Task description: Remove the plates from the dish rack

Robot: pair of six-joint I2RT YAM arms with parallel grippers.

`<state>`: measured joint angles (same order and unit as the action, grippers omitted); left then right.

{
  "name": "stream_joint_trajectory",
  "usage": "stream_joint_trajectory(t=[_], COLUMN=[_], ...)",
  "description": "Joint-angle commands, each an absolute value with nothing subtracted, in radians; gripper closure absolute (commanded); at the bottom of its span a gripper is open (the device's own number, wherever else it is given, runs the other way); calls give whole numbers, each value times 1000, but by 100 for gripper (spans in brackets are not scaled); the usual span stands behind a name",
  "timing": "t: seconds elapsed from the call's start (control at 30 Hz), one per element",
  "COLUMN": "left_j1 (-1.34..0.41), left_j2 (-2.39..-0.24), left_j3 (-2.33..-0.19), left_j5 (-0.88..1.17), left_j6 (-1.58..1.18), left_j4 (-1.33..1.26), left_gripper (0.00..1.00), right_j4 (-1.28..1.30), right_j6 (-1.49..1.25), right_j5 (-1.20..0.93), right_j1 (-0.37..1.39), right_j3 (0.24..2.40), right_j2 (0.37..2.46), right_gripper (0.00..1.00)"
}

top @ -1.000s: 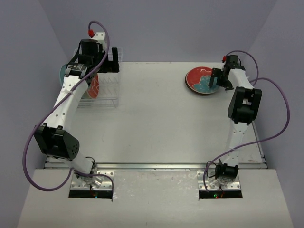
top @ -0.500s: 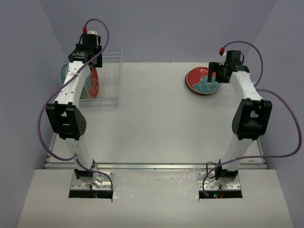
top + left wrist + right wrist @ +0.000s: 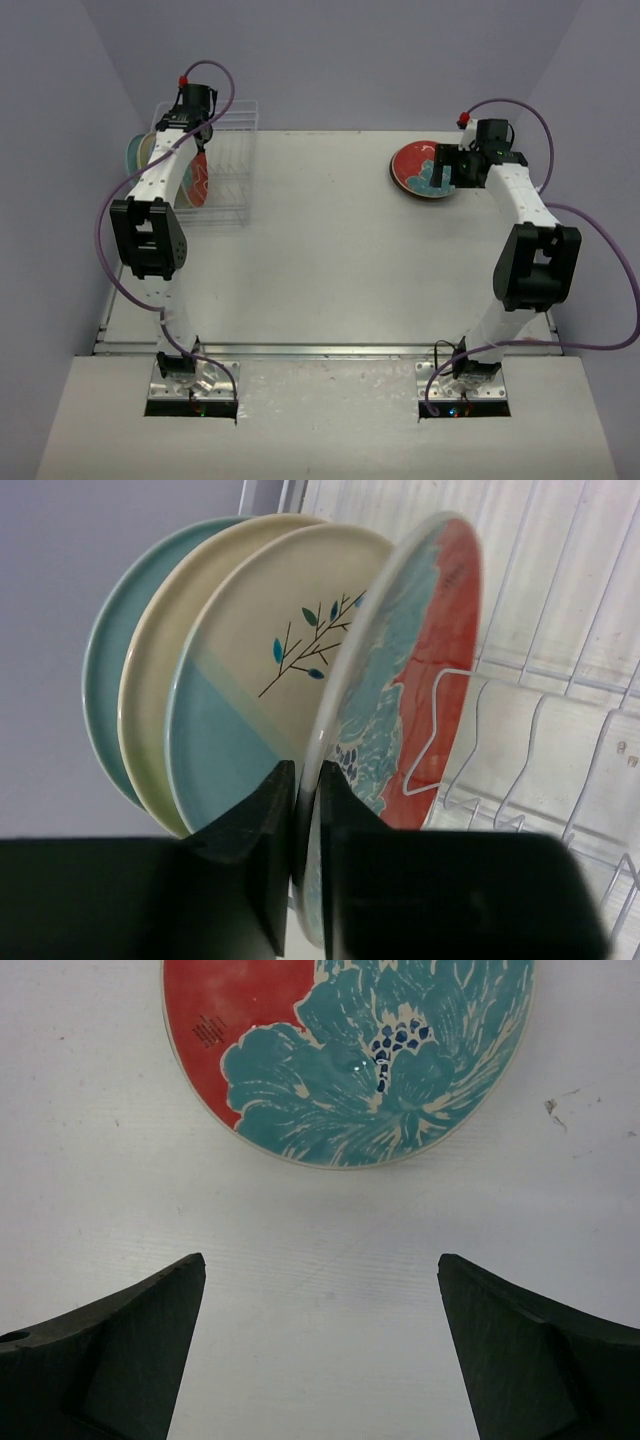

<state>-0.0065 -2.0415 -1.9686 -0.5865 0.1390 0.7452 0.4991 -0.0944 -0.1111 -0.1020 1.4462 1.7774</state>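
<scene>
Several plates stand upright in the white wire dish rack [image 3: 560,680] at the table's back left [image 3: 228,170]. They are a teal plate [image 3: 105,670], a plain cream plate [image 3: 150,690], a cream plate with a pale blue segment [image 3: 260,690] and a red-and-teal plate [image 3: 420,680]. My left gripper [image 3: 307,770] is shut on the rim of the red-and-teal plate [image 3: 198,180], one finger on each face. A second red-and-teal plate [image 3: 350,1050] lies flat at the back right [image 3: 420,168]. My right gripper [image 3: 320,1260] hovers open just beside it, holding nothing.
The rack's slots to the right of the gripped plate hold nothing. Grey walls close in the table at the back and on both sides. The left arm's purple cable [image 3: 110,260] loops out over the table's left edge.
The left gripper has closed onto the rim of the red-and-teal plate in the rack, and its arm has straightened toward the rack. The right arm has risen and stayed open by the flat plate.
</scene>
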Motion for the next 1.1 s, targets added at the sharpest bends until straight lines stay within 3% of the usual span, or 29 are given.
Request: stream_joint_trajectory(t=[0.0, 0.23, 0.47, 0.73, 0.83, 0.97, 1.07], left_j1=[0, -1, -64, -320, -378, -435, -435], left_j2=[-2037, -1971, -1892, -1663, -1634, -1574, -1549], left_j3=[-1975, -2006, -2173, -1900, -1892, -1888, -1931], left_j5=[-586, -643, -686, -825, -838, -697, -378], left_j6=[150, 227, 360, 732, 769, 602, 394], left_j4=[701, 644, 548, 47, 24, 220, 483], left_gripper=[98, 100, 100, 100, 100, 100, 100], right_j4=[478, 473, 462, 478, 482, 481, 446], right_j6=[-97, -107, -109, -109, -109, -107, -130], right_j5=[-150, -181, -201, -201, -216, -358, -525], right_j1=[-95, -84, -61, -46, -44, -43, -43], right_j3=[1443, 1433, 1425, 1444, 1448, 1434, 1391], right_j2=[1705, 1677, 1654, 1653, 1645, 1617, 1587], right_gripper=[1, 1, 1, 1, 1, 1, 1])
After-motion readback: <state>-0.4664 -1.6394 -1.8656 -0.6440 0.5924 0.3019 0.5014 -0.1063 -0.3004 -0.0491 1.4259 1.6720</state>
